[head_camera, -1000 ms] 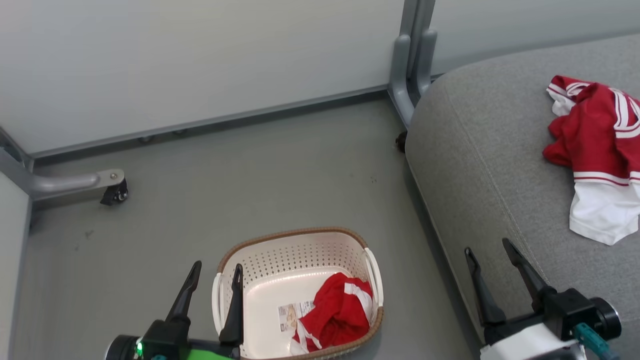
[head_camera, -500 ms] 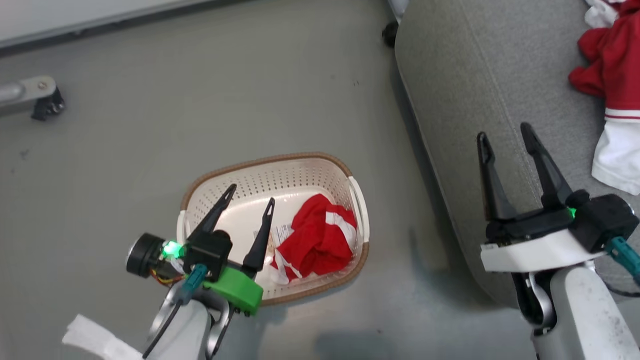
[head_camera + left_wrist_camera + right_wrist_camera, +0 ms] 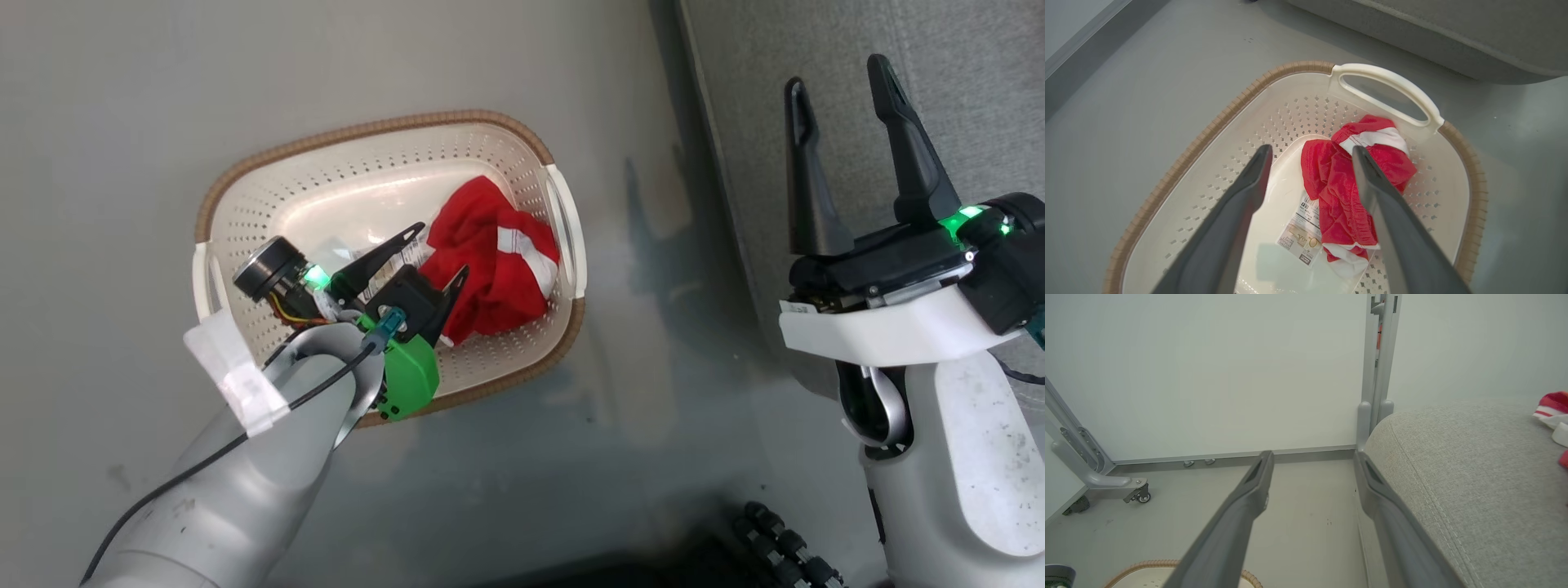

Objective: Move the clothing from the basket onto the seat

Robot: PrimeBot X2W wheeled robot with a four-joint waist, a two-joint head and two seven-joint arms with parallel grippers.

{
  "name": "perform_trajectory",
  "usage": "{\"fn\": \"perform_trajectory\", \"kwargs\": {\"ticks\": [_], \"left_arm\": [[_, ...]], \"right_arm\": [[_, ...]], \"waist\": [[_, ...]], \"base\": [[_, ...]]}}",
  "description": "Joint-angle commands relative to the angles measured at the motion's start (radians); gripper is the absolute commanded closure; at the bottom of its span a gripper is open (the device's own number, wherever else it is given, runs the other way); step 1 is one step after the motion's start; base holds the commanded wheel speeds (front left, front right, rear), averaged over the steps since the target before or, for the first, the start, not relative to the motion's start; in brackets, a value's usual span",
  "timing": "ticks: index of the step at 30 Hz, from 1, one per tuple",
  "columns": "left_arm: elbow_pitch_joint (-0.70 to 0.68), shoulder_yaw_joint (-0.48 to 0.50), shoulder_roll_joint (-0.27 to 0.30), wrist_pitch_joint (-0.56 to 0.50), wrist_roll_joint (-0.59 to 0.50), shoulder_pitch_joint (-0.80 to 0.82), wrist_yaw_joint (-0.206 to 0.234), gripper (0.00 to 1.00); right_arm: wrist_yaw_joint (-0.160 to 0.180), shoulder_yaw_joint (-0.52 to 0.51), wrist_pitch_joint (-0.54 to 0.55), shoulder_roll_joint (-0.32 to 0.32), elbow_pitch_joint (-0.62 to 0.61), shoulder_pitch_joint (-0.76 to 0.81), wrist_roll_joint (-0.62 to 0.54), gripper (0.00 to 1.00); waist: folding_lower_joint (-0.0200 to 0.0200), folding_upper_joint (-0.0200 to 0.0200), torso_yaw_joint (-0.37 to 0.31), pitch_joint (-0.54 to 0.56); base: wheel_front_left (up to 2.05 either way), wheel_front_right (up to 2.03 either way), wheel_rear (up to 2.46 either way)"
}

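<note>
One second back the left gripper sat at the near left rim of the basket; now it is coming down over the basket. The head camera has tipped down with it, so the shift of the whole picture is the camera's, not the basket's. Its fingers stand apart and hold nothing. In the head view the tips lie just beside the left edge of the red garment; in the left wrist view the right finger overlaps the cloth. Neither tip touches fabric yet. This looks like the approach to a grasp, set up but not yet made.

The basket stands on the floor and holds that single crumpled garment, red with white panels, bunched at its right end by the right handle. A label lies on the bare base beside it, touching the cloth.

Further right, the right gripper hovers over the near edge of the seat, fingers apart and empty, as before. At the far right of the right wrist view a second garment, red and white, already lies on the seat, so half the job looks done and the basket piece is what remains.
</note>
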State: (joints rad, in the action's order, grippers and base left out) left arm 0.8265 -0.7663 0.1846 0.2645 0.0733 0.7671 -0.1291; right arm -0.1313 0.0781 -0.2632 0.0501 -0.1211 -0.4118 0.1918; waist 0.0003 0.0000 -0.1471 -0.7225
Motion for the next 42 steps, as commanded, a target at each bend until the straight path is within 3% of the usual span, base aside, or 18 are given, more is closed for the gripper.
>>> {"fn": "perform_trajectory", "kwargs": {"ticks": [1, 6, 16, 26, 33, 34, 35, 42], "left_arm": [[0.028, -0.037, -0.007, -0.002, 0.020, 0.048, -0.002, 0.00], [0.140, -0.182, -0.038, -0.015, 0.108, 0.138, -0.002, 0.00], [0.285, -0.390, -0.023, -0.048, 0.260, 0.279, -0.002, 0.00], [0.415, -0.428, -0.035, -0.092, 0.309, 0.395, 0.004, 0.00], [0.447, -0.428, -0.042, -0.112, 0.326, 0.392, 0.007, 0.00], [0.449, -0.427, -0.043, -0.109, 0.328, 0.392, 0.007, 0.59], [0.451, -0.425, -0.043, -0.105, 0.330, 0.393, 0.011, 1.00], [0.455, -0.418, -0.056, -0.034, 0.337, 0.399, 0.059, 1.00]], "right_arm": [[0.001, -0.004, -0.002, 0.001, -0.009, -0.021, -0.002, 0.00], [0.001, -0.016, -0.002, 0.001, -0.032, -0.035, 0.006, 0.00], [0.001, 0.038, -0.002, 0.001, -0.049, -0.069, 0.015, 0.00], [0.001, 0.076, -0.002, 0.001, -0.107, -0.110, 0.001, 0.00], [0.001, 0.098, -0.002, 0.001, -0.155, -0.107, -0.013, 0.00], [0.001, 0.099, -0.002, 0.001, -0.160, -0.106, -0.014, 0.00], [0.001, 0.101, -0.002, 0.001, -0.164, -0.105, -0.018, 0.00], [0.001, 0.103, -0.002, 0.001, -0.154, -0.125, -0.033, 0.00]], "waist": [[-0.0003, 0.0000, -0.040, -0.136], [-0.0003, 0.0000, -0.045, -0.198], [-0.0003, 0.0000, -0.079, -0.310], [-0.0003, 0.0000, -0.097, -0.403], [-0.0003, 0.0000, -0.106, -0.414], [-0.0003, 0.0000, -0.107, -0.415], [-0.0003, 0.0000, -0.107, -0.416], [-0.0003, 0.0000, -0.099, -0.396]], "base": [[0.00, 0.00, 0.00], [0.00, 0.00, 0.00], [0.00, 0.00, 0.00], [0.00, 0.00, 0.00], [0.00, 0.00, 0.00], [0.00, 0.00, 0.00], [0.00, 0.00, 0.00], [0.00, 0.00, 0.00]]}}
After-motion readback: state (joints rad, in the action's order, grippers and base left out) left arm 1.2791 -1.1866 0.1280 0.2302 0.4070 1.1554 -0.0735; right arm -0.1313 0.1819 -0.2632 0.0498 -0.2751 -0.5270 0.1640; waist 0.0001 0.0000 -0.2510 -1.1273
